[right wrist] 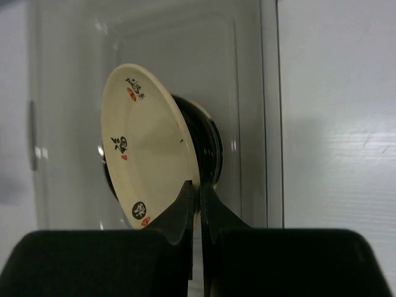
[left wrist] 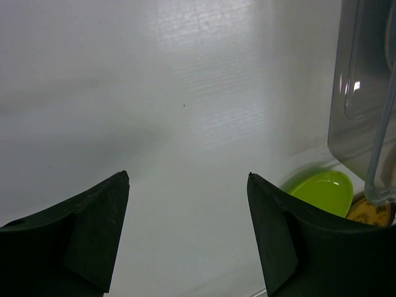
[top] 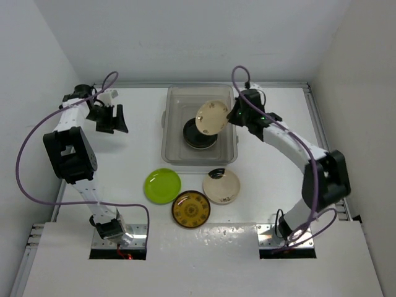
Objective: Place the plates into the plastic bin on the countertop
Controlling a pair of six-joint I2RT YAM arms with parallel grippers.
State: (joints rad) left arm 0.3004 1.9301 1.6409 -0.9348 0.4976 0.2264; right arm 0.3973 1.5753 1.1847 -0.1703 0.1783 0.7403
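Note:
My right gripper (top: 230, 116) is shut on the rim of a cream plate (top: 211, 116) with small dark marks and holds it tilted on edge above the plastic bin (top: 170, 148). The wrist view shows the same cream plate (right wrist: 145, 145) clamped between the fingers (right wrist: 180, 210). A stack of black plates (top: 197, 137) lies in the bin below it. On the countertop in front of the bin lie a lime green plate (top: 162, 185), an amber-brown patterned plate (top: 190, 208) and a cream plate (top: 221, 186). My left gripper (top: 113, 119) is open and empty, left of the bin.
White walls close in the countertop (top: 133, 154) on three sides. The bin wall (left wrist: 359, 93), the green plate (left wrist: 322, 192) and the amber plate's edge (left wrist: 371, 212) show at the right of the left wrist view.

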